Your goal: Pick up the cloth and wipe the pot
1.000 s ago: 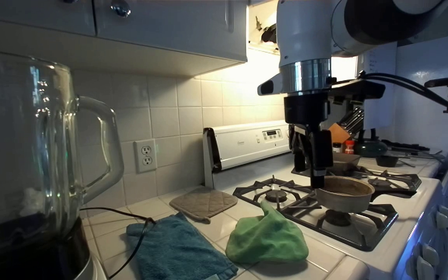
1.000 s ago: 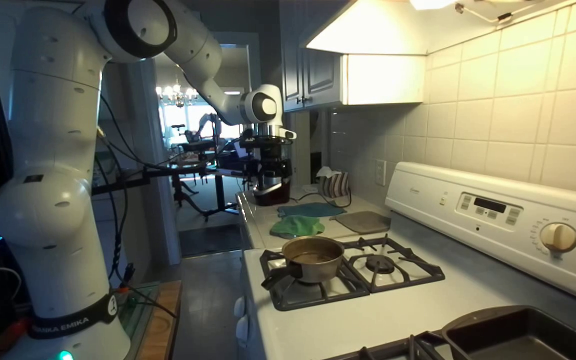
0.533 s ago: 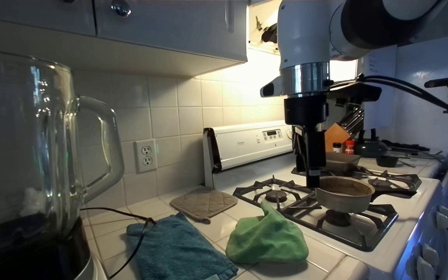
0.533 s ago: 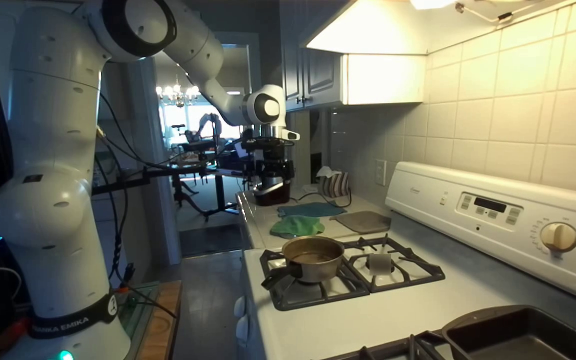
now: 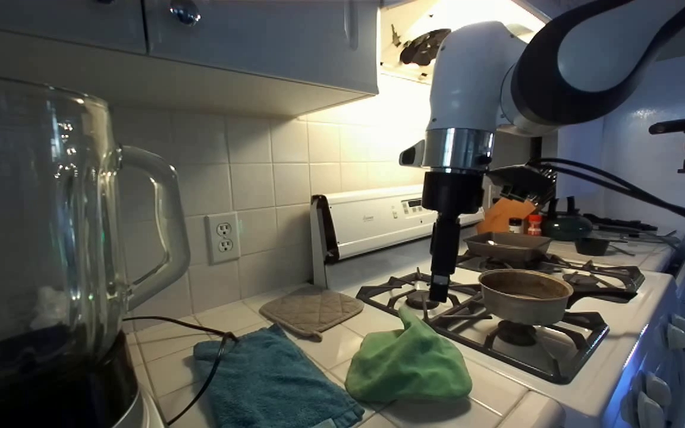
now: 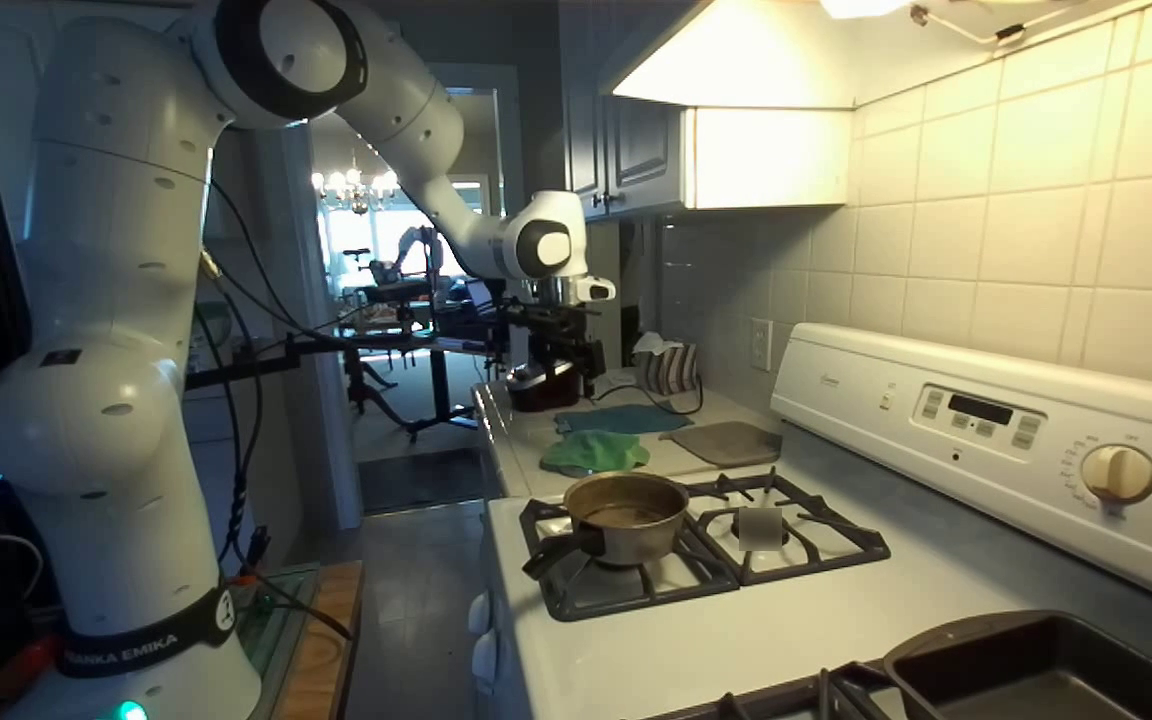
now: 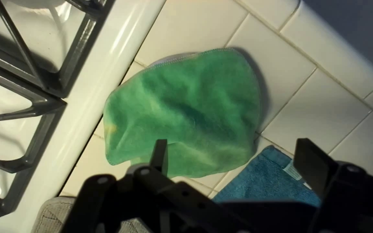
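The gripper (image 7: pixel 231 152) hangs near the cloth, higher up and apart from it, its fingers (image 7: pixel 312 168) spread wide. The cloth (image 7: pixel 186 110), green and rumpled, lies on the counter (image 7: pixel 316 110) just beside the stove (image 7: pixel 115 51), one fold standing up in a peak. Right by the cloth is a blue towel (image 5: pixel 271 380) (whether the two touch, I can't tell). A quilted potholder (image 5: pixel 313 309) lies near the cloth, farther back on the counter. At the cloth's end of the stove the pot (image 6: pixel 641 540) sits upright on a grate (image 7: pixel 82 45), apart from the cloth, its dark handle pointing away from it. On the towel's side, well apart from the cloth, stands a glass blender (image 5: pixel 51 255). At the stove's far end from the cloth is a dark pan (image 5: pixel 512 252), and beyond that, farthest from the cloth, a dark green kettle (image 5: pixel 567 227).
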`<action>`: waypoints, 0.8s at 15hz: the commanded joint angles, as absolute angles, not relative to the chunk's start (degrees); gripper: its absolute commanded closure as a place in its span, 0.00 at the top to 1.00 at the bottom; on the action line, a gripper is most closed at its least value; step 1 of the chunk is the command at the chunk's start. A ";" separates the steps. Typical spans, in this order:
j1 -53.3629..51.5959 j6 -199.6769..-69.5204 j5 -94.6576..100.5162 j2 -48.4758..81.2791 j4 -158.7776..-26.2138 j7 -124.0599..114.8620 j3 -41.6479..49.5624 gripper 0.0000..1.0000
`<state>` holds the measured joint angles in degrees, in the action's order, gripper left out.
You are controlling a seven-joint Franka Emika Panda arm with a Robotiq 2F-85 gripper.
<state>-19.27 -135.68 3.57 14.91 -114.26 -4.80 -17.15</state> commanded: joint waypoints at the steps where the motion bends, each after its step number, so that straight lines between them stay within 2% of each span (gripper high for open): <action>1: -21.19 -139.63 6.40 17.96 -114.20 -6.32 -16.38 1.00; 12: -27.91 -143.78 22.43 24.83 -110.17 -12.76 -9.81 1.00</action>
<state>-25.50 -143.10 17.31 22.61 -112.93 -9.46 -12.38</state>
